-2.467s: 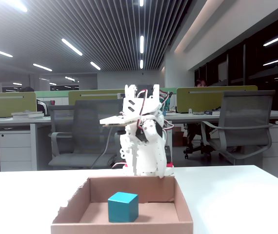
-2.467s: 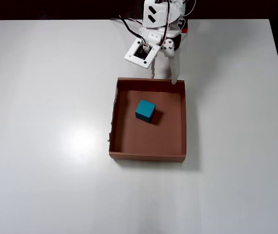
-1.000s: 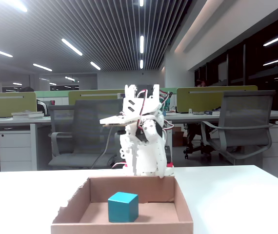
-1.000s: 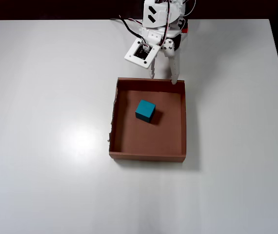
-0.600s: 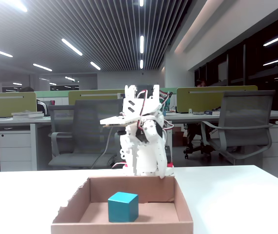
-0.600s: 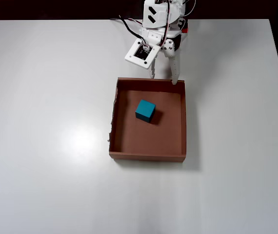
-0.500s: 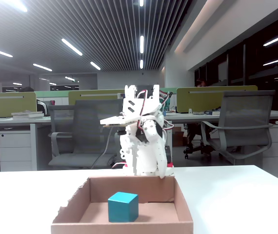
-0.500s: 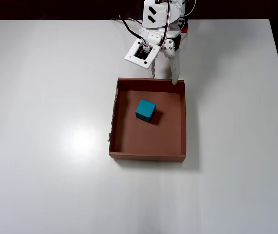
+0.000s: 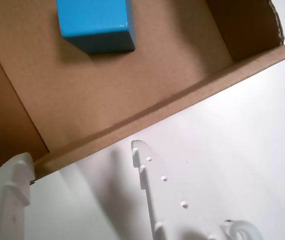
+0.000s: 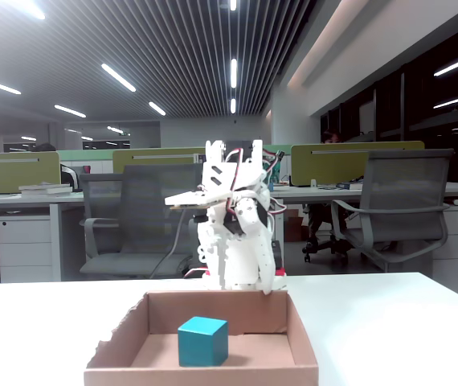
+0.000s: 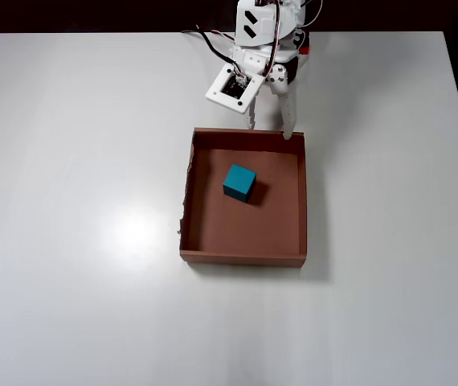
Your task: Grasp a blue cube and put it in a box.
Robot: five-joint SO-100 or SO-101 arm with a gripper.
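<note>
Overhead view, matte teal blue cube (image 11: 239, 182), resting inside brown box (image 11: 302, 201)

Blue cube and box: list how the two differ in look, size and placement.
Colour: the blue cube is teal-blue; the box is brown cardboard.
Size: the cube is much smaller, the box several cubes wide.
Form: the cube is solid with clean faces; the box is open-topped, low-walled, with a ragged left wall in the overhead view.
Placement: the cube sits inside the box; the box rests on the white table.
Only the cube is fully straight-edged; both are free of the end effector.
</note>
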